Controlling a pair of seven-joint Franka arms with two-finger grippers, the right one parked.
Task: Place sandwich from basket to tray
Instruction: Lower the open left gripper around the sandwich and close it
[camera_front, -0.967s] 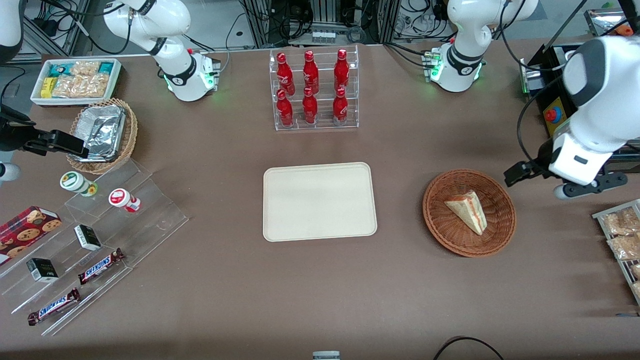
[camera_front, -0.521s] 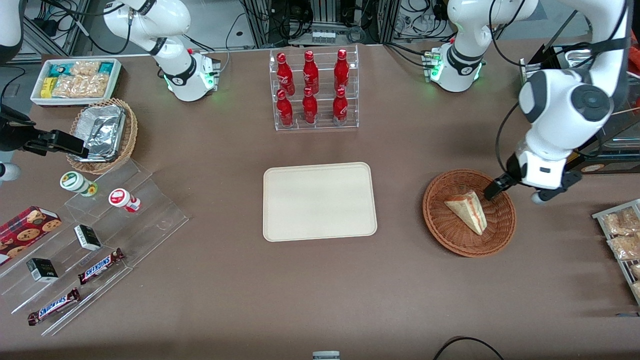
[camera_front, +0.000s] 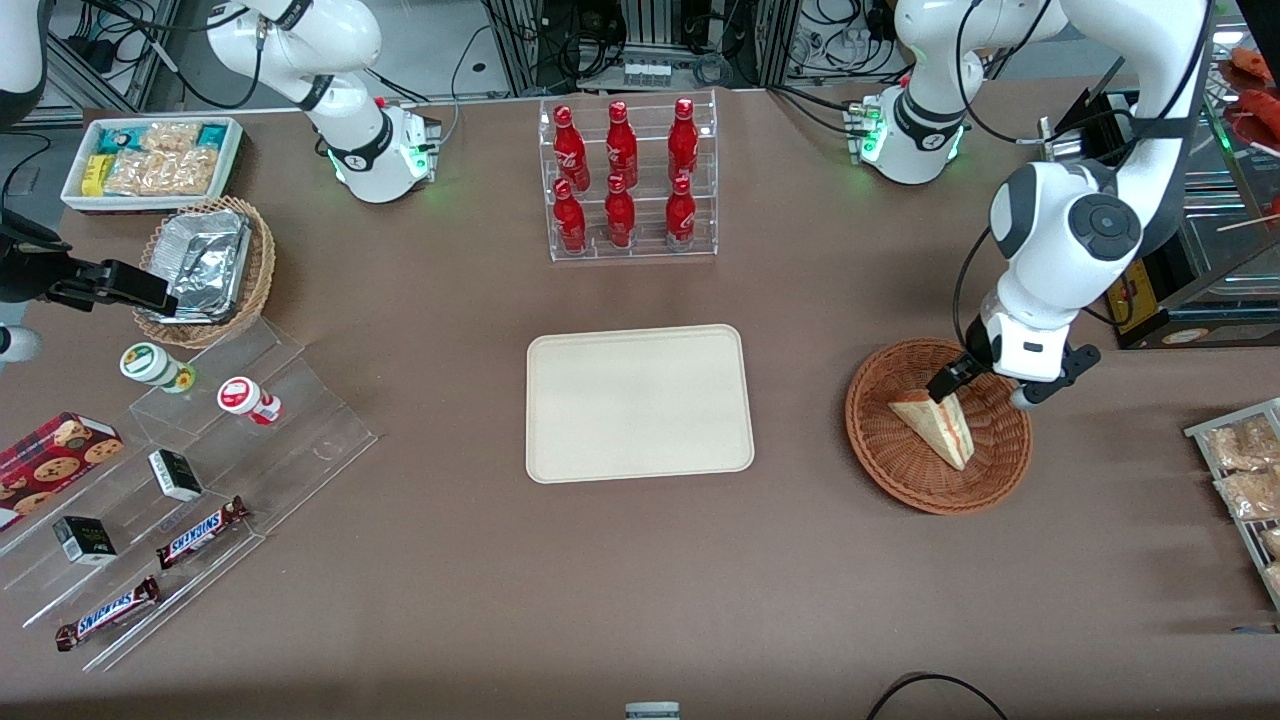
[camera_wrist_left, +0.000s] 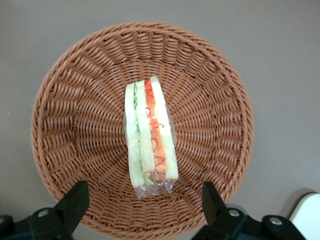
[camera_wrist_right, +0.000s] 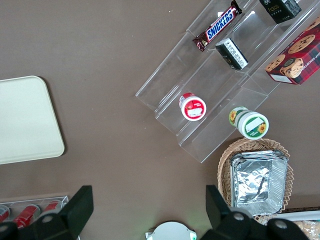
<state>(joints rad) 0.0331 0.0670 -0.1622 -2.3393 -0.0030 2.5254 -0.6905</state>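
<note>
The robot's hand (camera_front: 960, 388), fingers (camera_wrist_left: 74, 202) spread apart, hangs over one wicker basket (camera_front: 885, 450), covering part of the rim farthest from the front camera. One wrapped sandwich (camera_front: 935, 422) lies inside. One cream tray (camera_front: 638, 403) sits beside it on the counter (camera_front: 640, 580).

Desk: brown matte top (camera_front: 450, 580), filling nearly the whole front view.
Upper edge of frame: pale grey floor (camera_front: 440, 50), metal frame posts (camera_front: 520, 45), tangled black cables (camera_front: 850, 40).
Bottom edge of frame: a black cable loop (camera_front: 935, 690) lying on the desk.
Light: even, from overhead, with soft shadows.
Hand (camera_front: 980, 393): fingers spread, low over the desk toward the working arm's end.
</note>
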